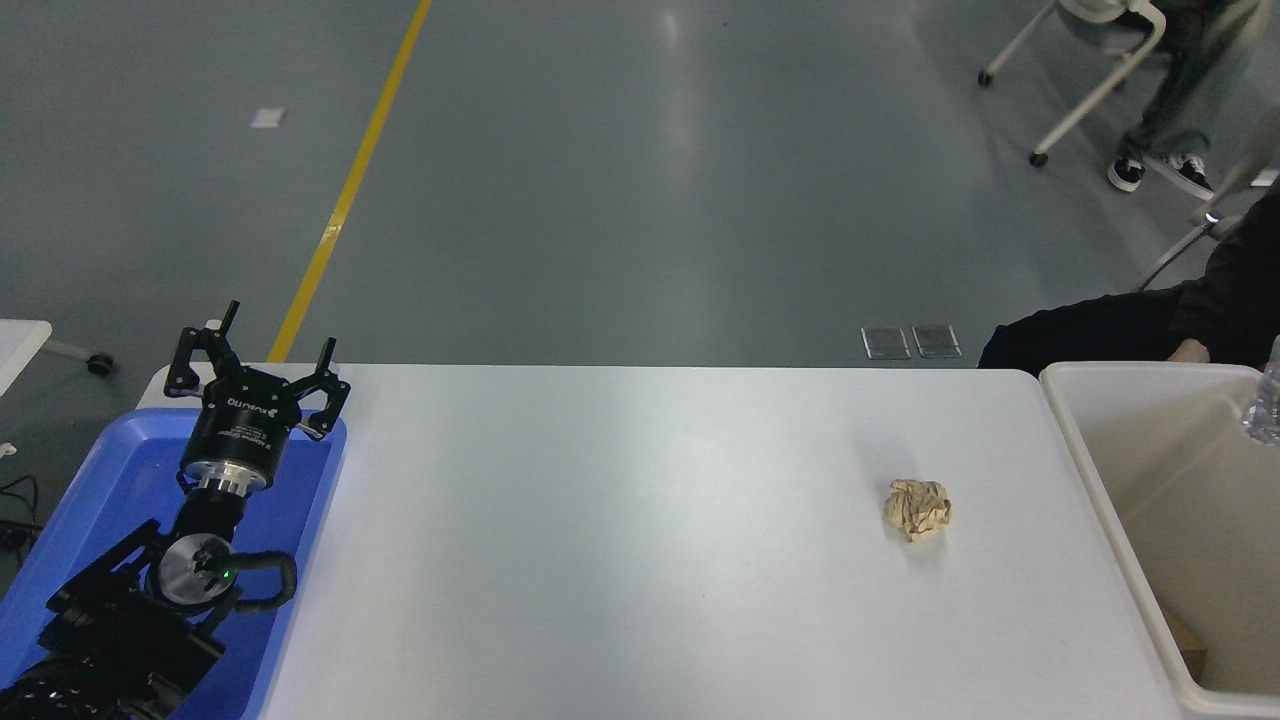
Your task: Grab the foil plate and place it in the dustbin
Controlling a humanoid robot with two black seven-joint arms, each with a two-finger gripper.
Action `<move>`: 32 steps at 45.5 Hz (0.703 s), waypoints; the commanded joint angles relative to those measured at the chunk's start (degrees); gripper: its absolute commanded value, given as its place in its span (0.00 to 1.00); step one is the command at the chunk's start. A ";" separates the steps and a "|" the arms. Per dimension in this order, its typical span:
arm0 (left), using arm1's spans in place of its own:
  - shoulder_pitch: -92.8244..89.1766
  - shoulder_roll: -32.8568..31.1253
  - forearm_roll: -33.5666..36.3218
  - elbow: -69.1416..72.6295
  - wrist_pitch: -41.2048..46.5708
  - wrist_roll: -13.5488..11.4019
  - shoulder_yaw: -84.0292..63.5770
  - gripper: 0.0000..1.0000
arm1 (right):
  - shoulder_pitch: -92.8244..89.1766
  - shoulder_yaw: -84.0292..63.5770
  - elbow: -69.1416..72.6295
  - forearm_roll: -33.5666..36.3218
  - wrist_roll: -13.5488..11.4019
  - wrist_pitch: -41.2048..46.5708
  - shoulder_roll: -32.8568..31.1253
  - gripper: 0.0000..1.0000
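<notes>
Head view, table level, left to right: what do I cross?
blue tray with the parked left gripper over it → white table → paper ball → dustbin, a sliver of foil plate at the right edge.

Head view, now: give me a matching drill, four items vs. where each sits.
Items:
1. paper ball
2. dustbin
3. left end effector
4. blue tray

Places:
A. table's right end
B. lower left, under the parked left arm
C. white table top, right of centre
D. over the tray's far edge

Pairs: 1-C, 2-A, 3-D, 4-B
</notes>
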 commanded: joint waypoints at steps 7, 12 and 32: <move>-0.09 0.00 0.00 0.00 -0.01 0.00 0.00 1.00 | -49.34 39.51 -26.97 5.66 0.16 -12.35 17.08 0.00; -0.09 0.00 0.00 0.00 -0.01 0.00 0.00 1.00 | -52.51 39.61 -29.35 8.38 0.17 -14.19 20.95 0.00; -0.09 0.00 0.00 -0.08 -0.01 0.00 0.00 1.00 | -51.81 39.25 -32.61 9.00 0.25 -15.16 23.16 1.00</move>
